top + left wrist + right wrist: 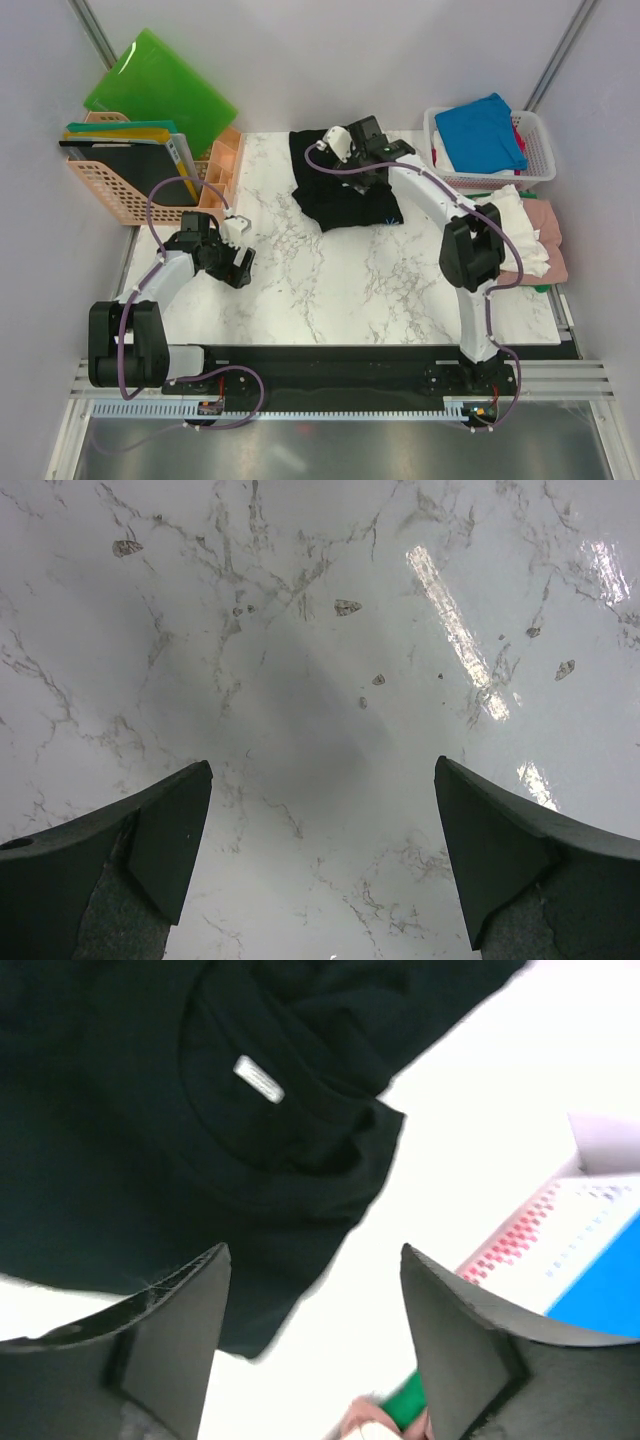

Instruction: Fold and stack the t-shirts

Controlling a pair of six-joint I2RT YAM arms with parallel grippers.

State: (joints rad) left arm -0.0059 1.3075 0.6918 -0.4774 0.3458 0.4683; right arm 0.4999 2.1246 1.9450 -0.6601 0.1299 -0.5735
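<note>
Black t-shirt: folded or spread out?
Not folded: the black t-shirt lies rumpled on the marble table, collar and white neck label facing up.

The bench point(330, 280) has a white marble-patterned top with grey veins, glossy enough that bright streaks of overhead light point(455, 630) lie across it in the left wrist view. Plain pale grey walls close it in at the back point(330, 60), the left point(40, 150) and the right point(600, 200), with slanting metal struts point(95, 35) at the two far corners. A black strip point(330, 355) runs along the near edge, then a slotted aluminium rail point(330, 385), then a brushed metal sheet point(350, 450). Beside the far left corner stands an orange mesh basket point(110, 185), and bright green boards point(160, 85) lean behind it.
</note>
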